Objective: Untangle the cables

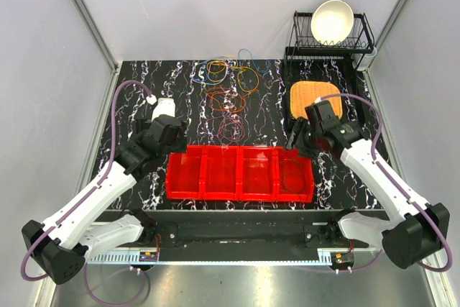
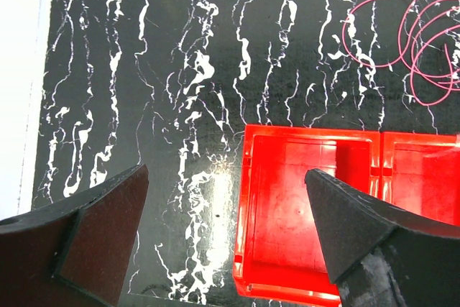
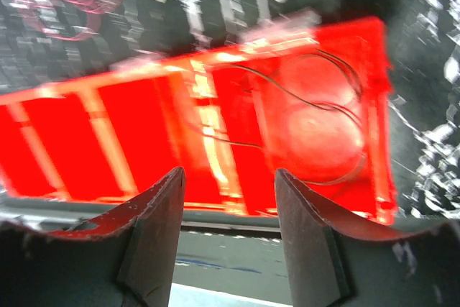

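The cables (image 1: 230, 84) lie in loose loops at the back middle of the black marble table: orange and yellow ones far back, red and maroon loops (image 1: 231, 129) nearer the red tray (image 1: 241, 193). A thin dark cable (image 1: 291, 177) lies in the tray's rightmost compartment and also shows in the right wrist view (image 3: 316, 127). My left gripper (image 1: 175, 136) is open and empty above the tray's left end (image 2: 226, 177), with maroon loops (image 2: 417, 48) ahead to the right. My right gripper (image 1: 297, 139) is open and empty above the tray's right end (image 3: 230, 174).
The red tray (image 2: 248, 206) has several compartments in a row along the table's near side. A black dish rack (image 1: 359, 37) with a white bowl (image 1: 332, 21) stands at the back right. An orange woven mat (image 1: 310, 97) lies in front of it.
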Robot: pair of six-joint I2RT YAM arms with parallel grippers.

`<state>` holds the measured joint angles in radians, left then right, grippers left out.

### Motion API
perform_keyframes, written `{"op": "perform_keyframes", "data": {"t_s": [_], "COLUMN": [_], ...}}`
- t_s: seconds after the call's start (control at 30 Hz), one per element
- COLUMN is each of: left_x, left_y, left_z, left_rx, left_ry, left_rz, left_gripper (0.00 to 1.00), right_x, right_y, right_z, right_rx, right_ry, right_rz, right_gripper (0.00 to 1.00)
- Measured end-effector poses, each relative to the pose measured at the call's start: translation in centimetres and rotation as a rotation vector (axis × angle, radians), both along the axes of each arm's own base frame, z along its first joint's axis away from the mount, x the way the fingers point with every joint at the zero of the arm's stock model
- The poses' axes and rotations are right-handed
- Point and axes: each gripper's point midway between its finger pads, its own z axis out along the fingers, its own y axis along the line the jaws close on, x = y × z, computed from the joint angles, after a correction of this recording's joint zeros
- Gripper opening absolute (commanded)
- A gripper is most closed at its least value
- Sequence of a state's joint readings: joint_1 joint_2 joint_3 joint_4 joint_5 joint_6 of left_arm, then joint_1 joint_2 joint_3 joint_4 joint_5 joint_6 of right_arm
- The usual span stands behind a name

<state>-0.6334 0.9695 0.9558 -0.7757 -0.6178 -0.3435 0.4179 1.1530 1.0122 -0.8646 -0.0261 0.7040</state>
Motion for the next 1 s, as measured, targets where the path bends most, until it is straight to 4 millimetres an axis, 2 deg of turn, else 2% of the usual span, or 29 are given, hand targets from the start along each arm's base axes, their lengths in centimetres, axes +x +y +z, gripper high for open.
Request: {"op": "perform_keyframes", "data": {"t_s": [0.1,0.17,0.27,0.53,0.77,0.9,1.0], "left_x": [0.0,-0.1,-0.1,0.0,0.3,0.4,0.4], "left_y": [-0.2,-0.3,-0.5,-0.6,-0.6,-0.5,-0.5], "left_z": [-0.1,-0.1,-0.2,-0.6,-1.5,-1.8,-1.9], "left_rx": [-0.008,-0.010,-0.015,-0.007,0.025,0.038,0.042], "left_ry": [0.005,0.008,0.014,0.029,0.056,0.067,0.070], "left_rz": [-0.009,-0.013,-0.020,-0.022,-0.012,-0.008,-0.007], "left_gripper": [0.96,0.96,0.96,0.96,0.96,0.96,0.96], "right_x": [1.5,3.7,7.2,14.5,22.0,24.8,26.1], "right_y": [1.3,2.7,4.7,8.8,12.5,14.2,15.0], "right_z": [2.2,3.6,4.0,-1.6,-5.2,-7.4,-8.8], "right_rx": [0.042,0.066,0.084,0.067,0.107,0.145,0.166], "right_ry": [-0.041,-0.074,-0.100,-0.023,-0.043,-0.035,-0.023], "right_rz": [0.034,0.062,0.102,0.170,0.171,0.159,0.148], "right_gripper": [0.60,0.60,0.61,0.63,0.63,0.63,0.62]}}
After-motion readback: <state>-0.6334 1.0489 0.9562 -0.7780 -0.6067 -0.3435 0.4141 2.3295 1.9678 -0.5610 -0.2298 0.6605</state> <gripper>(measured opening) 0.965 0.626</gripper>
